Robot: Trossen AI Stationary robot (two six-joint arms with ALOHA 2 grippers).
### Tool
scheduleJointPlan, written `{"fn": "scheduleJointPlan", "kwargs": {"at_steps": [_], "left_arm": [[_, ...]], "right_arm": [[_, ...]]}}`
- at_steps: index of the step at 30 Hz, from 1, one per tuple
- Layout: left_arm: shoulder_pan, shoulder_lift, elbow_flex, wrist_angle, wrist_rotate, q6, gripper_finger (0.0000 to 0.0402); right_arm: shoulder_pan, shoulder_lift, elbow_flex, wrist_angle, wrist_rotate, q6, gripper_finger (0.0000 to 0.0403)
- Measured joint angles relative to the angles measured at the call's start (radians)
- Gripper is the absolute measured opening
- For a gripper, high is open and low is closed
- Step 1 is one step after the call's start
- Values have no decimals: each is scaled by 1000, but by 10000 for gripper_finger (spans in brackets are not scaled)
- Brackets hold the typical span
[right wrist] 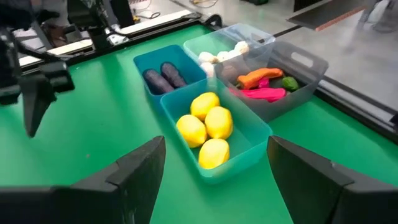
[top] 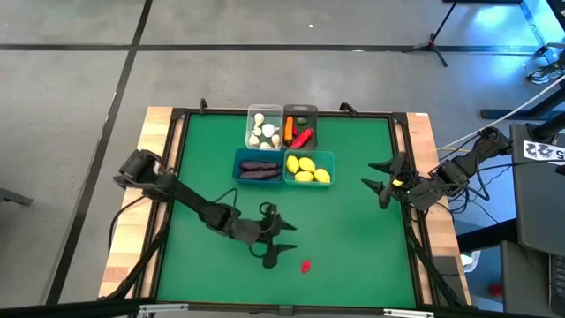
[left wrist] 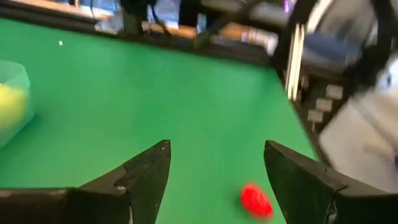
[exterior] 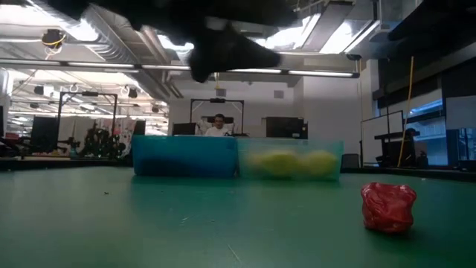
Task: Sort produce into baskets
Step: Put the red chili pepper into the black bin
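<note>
**One red piece left out on the mat, everything else binned**

Closest to the front edge of the green table (top: 353,221) sits a small red piece (top: 305,266), on its own and well apart from the bins. It's lumpy and roundish from table level, so I honestly can't tell which way it points or if it even has a long axis.

The left gripper (top: 275,240) hangs just beside it, a bit toward the bins, fingers spread wide with nothing between them. From its wrist camera the red piece (left wrist: 255,200) shows between the two fingers (left wrist: 149,177), lower down and nearer one of them.

Further back is the cluster of four bins. The near teal one (top: 259,167) has two dark purple eggplants (top: 259,169) lying side by side, long axes running left-right across the table. The teal one next to it (top: 310,168) holds four lemons (top: 305,169). Behind those, the clear bin (top: 264,127) has white garlic bulbs (top: 264,132), and the grey bin (top: 300,126) has an orange carrot (top: 289,129), red chilies (top: 303,137) and a small green bit (top: 301,120), all overlapping.

The right gripper (top: 385,182) waits over the right side of the table, fingers open and empty.

From table height the back bins are hidden behind the front two. A person sits far off in the room, blurry.
</note>
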Motion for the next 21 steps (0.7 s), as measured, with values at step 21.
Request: {"fn": "scheduleJointPlan", "kwargs": {"at_steps": [21], "left_arm": [[-151, 493, 518, -302, -393, -139, 255]], "right_arm": [[0, 69, 0, 24, -19, 50, 280]]}}
